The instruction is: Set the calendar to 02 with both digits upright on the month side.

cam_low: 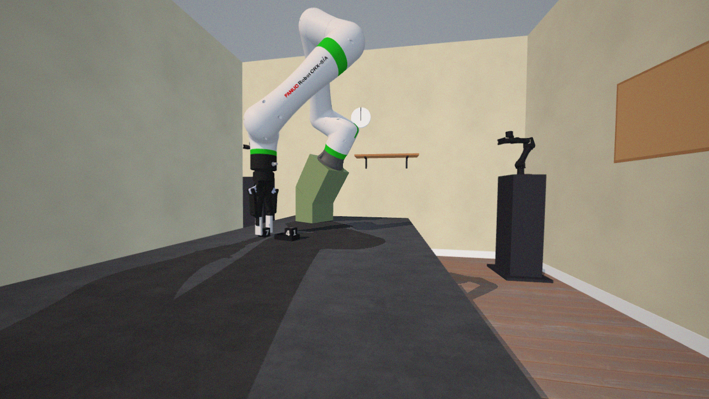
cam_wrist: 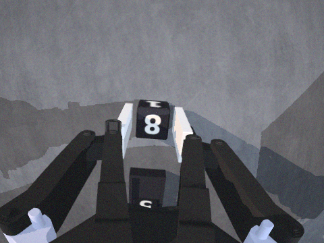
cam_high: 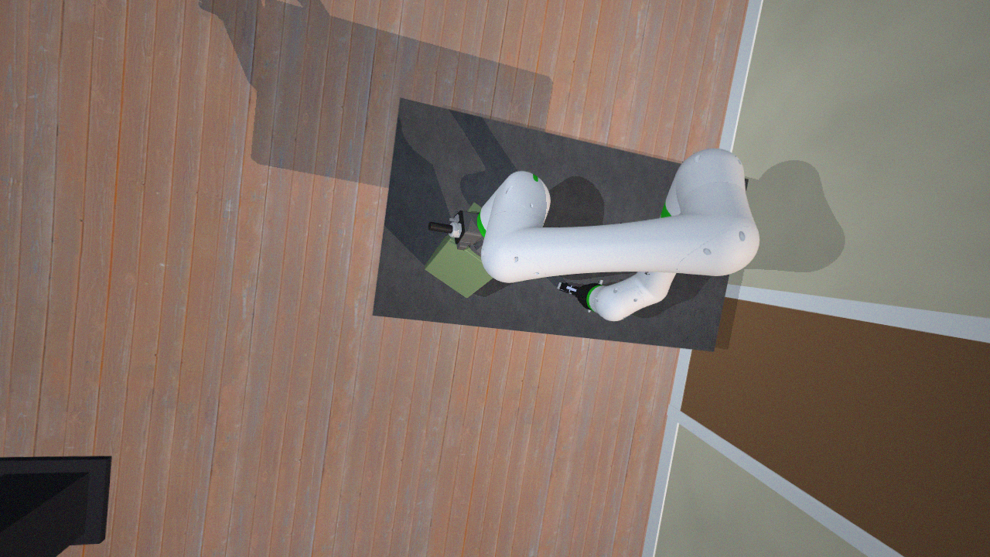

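My gripper (cam_high: 561, 285) (cam_low: 264, 232) (cam_wrist: 152, 117) is open, with its two white fingertips on either side of a black cube (cam_low: 266, 233) (cam_wrist: 152, 125). In the wrist view the cube shows a white 8, and a 1 on its far edge face; gaps show between it and both fingers. The exterior view shows a 7 on it, low at the table. The dark tray (cam_low: 280, 237) (cam_wrist: 148, 172) stands beside it. The other cube (cam_low: 291, 232) (cam_wrist: 146, 203) is in the tray, showing 4 and 1 in the exterior view. The gripper hides part of it in the wrist view. The month's name is not readable.
The dark table top (cam_high: 428, 138) (cam_low: 376, 297) bears everything. The green pedestal (cam_high: 460, 271) (cam_low: 313, 198) of my arm stands behind the tray in the exterior view. A small black arm on a dark stand (cam_low: 520, 223) is beyond the table at the right.
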`<act>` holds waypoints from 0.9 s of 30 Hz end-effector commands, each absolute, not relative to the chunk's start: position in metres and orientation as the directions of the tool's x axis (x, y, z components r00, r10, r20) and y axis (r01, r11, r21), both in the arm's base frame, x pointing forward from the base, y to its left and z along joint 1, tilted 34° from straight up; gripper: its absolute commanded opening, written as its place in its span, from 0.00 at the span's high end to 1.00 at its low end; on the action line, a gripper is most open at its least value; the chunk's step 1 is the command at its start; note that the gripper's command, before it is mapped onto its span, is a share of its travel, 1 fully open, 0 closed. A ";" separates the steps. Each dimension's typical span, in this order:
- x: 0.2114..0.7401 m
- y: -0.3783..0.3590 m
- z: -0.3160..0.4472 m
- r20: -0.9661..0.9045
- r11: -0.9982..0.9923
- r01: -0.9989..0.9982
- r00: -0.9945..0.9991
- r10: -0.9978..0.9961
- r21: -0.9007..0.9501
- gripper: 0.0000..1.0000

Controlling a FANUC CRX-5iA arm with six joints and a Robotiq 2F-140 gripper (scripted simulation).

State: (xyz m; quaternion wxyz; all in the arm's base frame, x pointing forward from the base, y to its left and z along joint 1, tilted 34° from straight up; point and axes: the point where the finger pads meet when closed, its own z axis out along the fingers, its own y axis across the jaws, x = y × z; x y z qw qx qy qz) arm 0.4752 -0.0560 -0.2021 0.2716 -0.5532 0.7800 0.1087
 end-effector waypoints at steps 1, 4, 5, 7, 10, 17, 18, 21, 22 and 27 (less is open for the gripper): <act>0.475 -0.056 -0.202 -0.544 0.364 -0.922 -0.241 -0.804 -0.131 0.71; 0.475 -0.056 -0.202 -0.544 0.364 -0.922 -0.241 -0.804 -0.131 0.71; 0.475 -0.056 -0.202 -0.544 0.364 -0.922 -0.241 -0.804 -0.131 0.71; 0.475 -0.056 -0.202 -0.544 0.364 -0.922 -0.241 -0.804 -0.131 0.71; 0.475 -0.056 -0.202 -0.544 0.364 -0.922 -0.241 -0.804 -0.131 0.71; 0.475 -0.056 -0.202 -0.544 0.364 -0.922 -0.241 -0.804 -0.131 0.83; 0.475 -0.056 -0.202 -0.544 0.364 -0.922 -0.241 -0.804 -0.131 0.83; 0.475 -0.056 -0.202 -0.544 0.364 -0.922 -0.241 -0.804 -0.131 0.83; 0.475 -0.056 -0.202 -0.544 0.364 -0.922 -0.241 -0.804 -0.131 0.83; 0.475 -0.056 -0.202 -0.544 0.364 -0.922 -0.241 -0.804 -0.131 0.83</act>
